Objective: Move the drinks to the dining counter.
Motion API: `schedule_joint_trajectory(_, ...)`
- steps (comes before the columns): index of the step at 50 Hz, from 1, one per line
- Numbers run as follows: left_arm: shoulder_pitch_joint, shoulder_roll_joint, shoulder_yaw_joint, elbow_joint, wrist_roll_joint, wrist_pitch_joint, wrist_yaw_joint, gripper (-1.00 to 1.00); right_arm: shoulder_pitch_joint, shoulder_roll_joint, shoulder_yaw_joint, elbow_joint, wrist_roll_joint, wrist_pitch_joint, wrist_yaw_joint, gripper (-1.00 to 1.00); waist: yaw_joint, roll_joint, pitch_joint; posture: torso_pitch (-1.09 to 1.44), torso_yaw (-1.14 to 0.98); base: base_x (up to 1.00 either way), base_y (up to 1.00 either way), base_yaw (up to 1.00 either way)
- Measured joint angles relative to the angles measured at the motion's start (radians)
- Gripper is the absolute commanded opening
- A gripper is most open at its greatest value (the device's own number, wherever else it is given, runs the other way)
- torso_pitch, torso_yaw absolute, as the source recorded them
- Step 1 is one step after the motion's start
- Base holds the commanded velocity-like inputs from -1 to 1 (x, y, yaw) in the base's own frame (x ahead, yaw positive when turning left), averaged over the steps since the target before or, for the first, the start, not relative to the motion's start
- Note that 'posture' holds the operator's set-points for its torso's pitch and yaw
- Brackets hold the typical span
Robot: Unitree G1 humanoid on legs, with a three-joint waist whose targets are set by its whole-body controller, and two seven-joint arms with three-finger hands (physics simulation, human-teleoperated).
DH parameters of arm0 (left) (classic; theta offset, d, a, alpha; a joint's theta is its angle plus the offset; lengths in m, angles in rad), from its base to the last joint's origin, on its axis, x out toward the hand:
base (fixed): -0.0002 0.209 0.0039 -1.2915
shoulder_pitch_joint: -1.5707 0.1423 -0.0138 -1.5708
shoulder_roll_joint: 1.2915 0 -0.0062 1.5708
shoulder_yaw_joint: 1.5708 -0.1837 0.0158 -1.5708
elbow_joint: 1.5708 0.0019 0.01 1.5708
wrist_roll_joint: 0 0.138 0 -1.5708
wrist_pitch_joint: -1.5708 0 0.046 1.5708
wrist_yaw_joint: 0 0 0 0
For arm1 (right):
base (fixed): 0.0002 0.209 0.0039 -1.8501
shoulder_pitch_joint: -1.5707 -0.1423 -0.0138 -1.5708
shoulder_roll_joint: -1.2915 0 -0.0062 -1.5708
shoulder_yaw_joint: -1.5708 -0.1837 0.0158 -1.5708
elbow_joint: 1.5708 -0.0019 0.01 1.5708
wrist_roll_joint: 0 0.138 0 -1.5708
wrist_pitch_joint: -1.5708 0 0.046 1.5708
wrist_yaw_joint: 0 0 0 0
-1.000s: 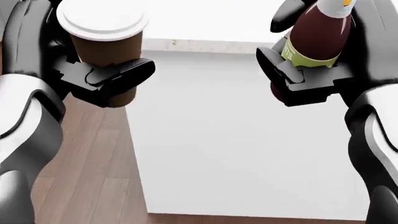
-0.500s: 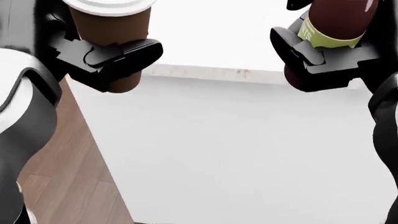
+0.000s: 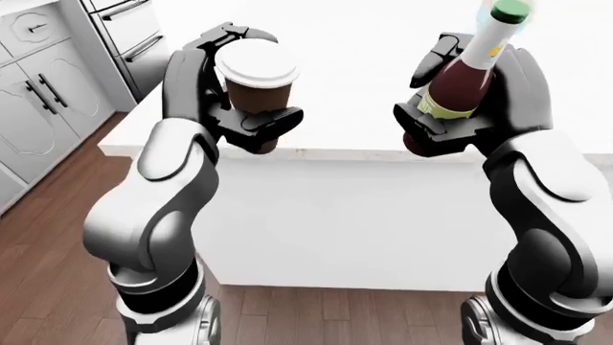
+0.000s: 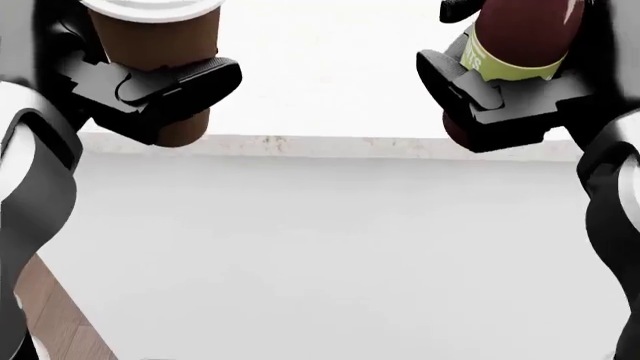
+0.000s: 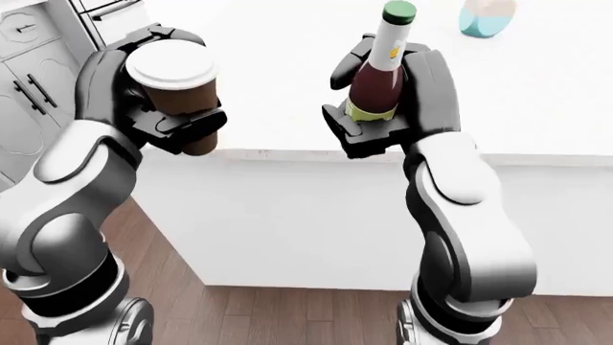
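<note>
My left hand (image 3: 244, 118) is shut on a brown paper coffee cup (image 3: 255, 86) with a white lid, held upright at the upper left of the left-eye view. A dark red bottle (image 5: 379, 75) with a green cap and a yellow-green label stands upright in my right hand (image 5: 369, 122), which is shut on it. Both drinks hang just above the near edge of the white dining counter (image 3: 335, 43). In the head view the cup (image 4: 160, 45) and the bottle (image 4: 520, 37) are cut off at the top.
The counter's white side panel (image 3: 345, 223) faces me, with wooden floor (image 3: 38, 266) below and to the left. White cabinets (image 3: 38, 100) with dark handles stand at the far left. A light blue object (image 5: 484, 18) rests on the counter top at the upper right.
The whole head view has shifted: the counter edge sits lower and level and the wood floor has shrunk to the lower left corner. Both hands keep their drinks.
</note>
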Motion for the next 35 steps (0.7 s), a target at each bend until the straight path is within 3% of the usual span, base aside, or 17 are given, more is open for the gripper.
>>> schedule_joint_trajectory(2,0.004,0.001,0.001,0.009,0.003,0.005,0.004,-1.0,-0.003,-0.001,0.014,0.014,-0.006,-0.001,0.003,-1.0,0.005,-0.025,0.008,0.0,0.0,0.71,0.0,0.0)
schedule_joint_trajectory(5,0.005,0.001,-0.002,0.0,0.005,0.008,0.007,-1.0,-0.006,0.001,0.003,-0.002,-0.012,-0.002,0.007,-1.0,0.019,-0.044,0.025,0.0,0.0,0.88,0.0,0.0)
schedule_joint_trajectory(10,-0.012,-0.006,-0.014,-0.013,0.003,-0.017,0.0,-1.0,-0.012,-0.005,-0.021,-0.013,-0.028,-0.024,0.005,-1.0,0.035,-0.085,0.001,0.0,0.0,0.87,0.0,0.0)
schedule_joint_trajectory(11,-0.004,-0.014,-0.022,-0.018,0.0,-0.019,-0.003,-1.0,-0.002,-0.006,-0.029,-0.014,-0.032,-0.027,0.003,-1.0,0.027,-0.07,0.008,0.0,0.0,0.0,0.0,0.0)
schedule_joint_trajectory(14,-0.008,-0.015,-0.036,-0.015,-0.01,-0.021,-0.013,-1.0,-0.005,-0.004,-0.041,-0.012,-0.041,-0.024,-0.005,-1.0,0.018,-0.069,-0.008,0.0,0.0,0.0,0.0,0.0)
schedule_joint_trajectory(18,0.015,-0.016,-0.031,-0.008,-0.009,-0.002,-0.013,-1.0,0.007,0.004,-0.033,0.014,-0.041,-0.024,-0.006,-1.0,0.018,-0.01,0.006,0.0,0.0,0.0,0.0,0.0)
schedule_joint_trajectory(20,0.032,-0.013,-0.02,-0.008,-0.006,0.012,-0.009,-1.0,0.024,0.014,-0.015,0.024,-0.034,-0.012,-0.002,-1.0,0.024,-0.027,0.018,0.0,0.0,0.0,0.0,0.0)
schedule_joint_trajectory(21,0.035,-0.012,-0.015,-0.002,-0.002,0.019,-0.006,-1.0,0.025,0.015,-0.005,0.033,-0.028,-0.004,0.003,-1.0,0.028,-0.023,0.024,0.0,0.0,0.0,0.0,0.0)
schedule_joint_trajectory(23,0.031,-0.006,-0.004,0.007,0.006,0.028,0.001,-1.0,0.014,0.016,0.009,0.041,-0.017,0.004,0.01,-1.0,0.039,0.012,0.039,0.0,0.0,0.0,0.0,0.0)
schedule_joint_trajectory(24,0.024,-0.005,-0.002,0.004,0.009,0.027,0.003,-1.0,0.01,0.015,0.01,0.032,-0.014,0.002,0.012,-1.0,0.036,0.018,0.038,0.0,0.0,0.0,0.0,0.0)
schedule_joint_trajectory(28,0.004,-0.006,-0.011,-0.032,0.007,-0.006,-0.002,-1.0,0.001,0.007,-0.01,-0.001,-0.021,-0.033,0.009,-1.0,0.021,-0.015,0.034,0.0,0.0,0.0,0.0,0.0)
schedule_joint_trajectory(30,-0.004,-0.008,-0.016,-0.035,0.002,-0.016,-0.006,-1.0,-0.002,0.002,-0.02,-0.009,-0.029,-0.043,0.006,-1.0,0.005,-0.061,0.023,0.0,0.0,0.0,0.0,0.0)
schedule_joint_trajectory(32,0.016,-0.019,-0.025,-0.039,-0.003,-0.015,-0.01,-1.0,0.009,0.001,-0.025,-0.007,-0.035,-0.046,0.004,-1.0,-0.013,-0.04,0.027,0.0,0.0,0.0,0.0,0.0)
schedule_joint_trajectory(35,0.023,-0.017,-0.034,-0.006,-0.01,0.01,-0.014,-1.0,0.016,0.004,-0.018,0.016,-0.044,-0.025,0.003,-1.0,-0.019,-0.029,0.019,0.0,0.0,0.0,0.0,0.0)
